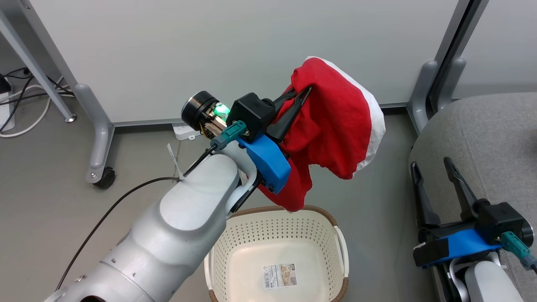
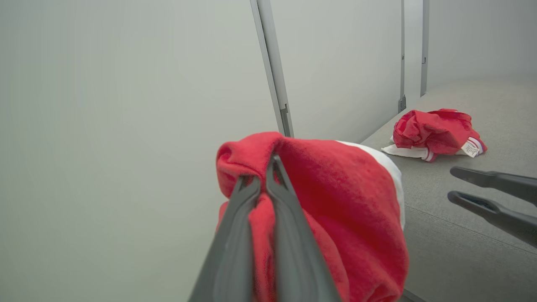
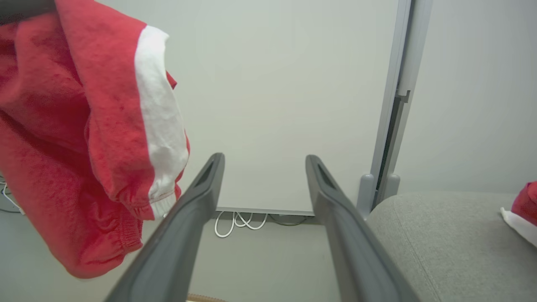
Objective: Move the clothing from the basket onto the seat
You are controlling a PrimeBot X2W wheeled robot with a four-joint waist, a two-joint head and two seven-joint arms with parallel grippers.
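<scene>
Left wrist view: the left gripper [image 2: 264, 167] has its jaws drawn together and clamped on a fold of the red garment with white trim [image 2: 348, 201]. The cloth bunches over the fingertips and hangs in the air to their right. In the head view I read the same grip. The left arm [image 1: 188, 218] reaches up and forward, and the garment droops from the jaws. Its lowest fold overlaps the far rim of the basket [image 1: 268, 230]; I cannot tell whether fold and rim touch. The basket stands on the floor [image 1: 50, 201] directly below the arm, and a printed label [image 1: 279, 275] lies on its bottom. The right gripper [image 1: 431, 163] sits low at the right with its jaws wide apart and nothing between them. Its fingers point up along the near-left edge of the seat [image 1: 495, 138]. In the right wrist view, the two fingers frame the white partition panel [image 3: 272, 84], with the hanging garment at upper left and the seat at lower right. The second red garment [image 2: 436, 132], crumpled and showing a small white tag, rests on the seat, well apart from both grippers. A caster foot [image 1: 104, 178] and loose cables [image 1: 21, 96] lie at the base of the panel.
</scene>
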